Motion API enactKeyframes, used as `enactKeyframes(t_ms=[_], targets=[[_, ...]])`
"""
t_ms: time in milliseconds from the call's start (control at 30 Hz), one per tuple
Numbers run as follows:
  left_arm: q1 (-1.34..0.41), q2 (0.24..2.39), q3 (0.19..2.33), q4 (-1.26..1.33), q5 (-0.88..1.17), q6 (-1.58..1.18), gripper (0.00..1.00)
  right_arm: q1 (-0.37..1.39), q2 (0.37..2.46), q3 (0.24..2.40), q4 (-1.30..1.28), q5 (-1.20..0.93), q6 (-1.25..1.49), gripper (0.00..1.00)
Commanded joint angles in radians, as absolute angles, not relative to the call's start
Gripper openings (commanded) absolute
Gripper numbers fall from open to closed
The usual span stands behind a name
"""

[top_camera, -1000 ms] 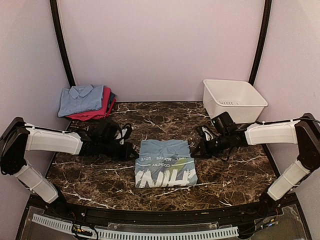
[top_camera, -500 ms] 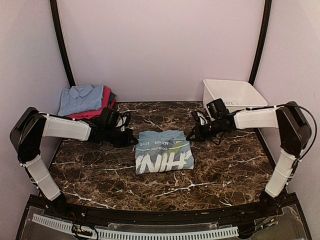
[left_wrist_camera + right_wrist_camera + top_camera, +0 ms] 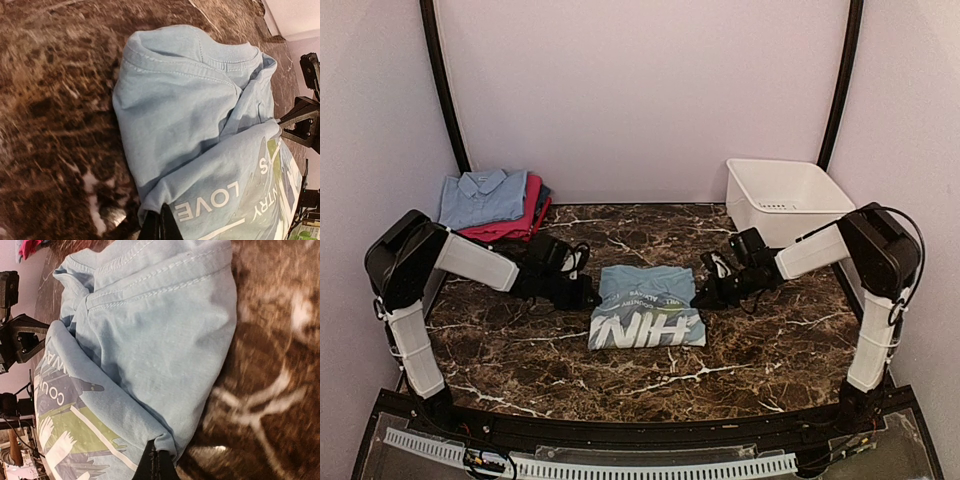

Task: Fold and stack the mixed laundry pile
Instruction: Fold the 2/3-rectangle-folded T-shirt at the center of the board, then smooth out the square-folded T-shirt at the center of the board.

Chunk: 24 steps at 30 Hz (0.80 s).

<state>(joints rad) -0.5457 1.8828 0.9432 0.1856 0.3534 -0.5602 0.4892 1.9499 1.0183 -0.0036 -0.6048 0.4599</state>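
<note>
Tee (image 3: 645, 318): folded, right of and nearer than folded stack (image 3: 492, 203), well apart; long axis gripper to gripper.
Left gripper (image 3: 585, 295): pinching tee's stack-side edge; nearer stack.
Right gripper (image 3: 702, 298): pinching opposite edge.

Robot test booth, laboratory type. Plain lilac walls (image 3: 640, 90) on three sides; black frame poles (image 3: 442, 90) upper left and right. Marble-patterned table (image 3: 770, 340), two mounted robot arms (image 3: 485, 267), slotted cable duct (image 3: 620, 467) along the bottom edge.

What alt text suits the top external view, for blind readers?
The left pincer and right pincer each grip one side of a folded pale blue tee on a marble table. Folded clothes lie back left, a white tub back right.
</note>
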Motion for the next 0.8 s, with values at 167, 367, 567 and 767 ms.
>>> enactKeyframes(t_ms=[167,367,567,767], targets=[[-0.758,1.678,0.662,0.168,0.348,-0.687,0.00,0.603,1.682,0.681,0.018,-0.572,0.576,0.00],[-0.781,1.422,0.619,-0.024,0.289,-0.619,0.28,0.619,1.414,0.650,-0.215,-0.545,0.550,0.36],[-0.779,1.258,0.794,-0.221,0.189,-0.356,0.66,0.558,1.286,0.790,-0.417,-0.486,0.403,0.62],[-0.796,1.356,0.912,-0.194,0.301,-0.013,0.62,0.551,1.516,1.039,-0.400,-0.616,0.255,0.47]])
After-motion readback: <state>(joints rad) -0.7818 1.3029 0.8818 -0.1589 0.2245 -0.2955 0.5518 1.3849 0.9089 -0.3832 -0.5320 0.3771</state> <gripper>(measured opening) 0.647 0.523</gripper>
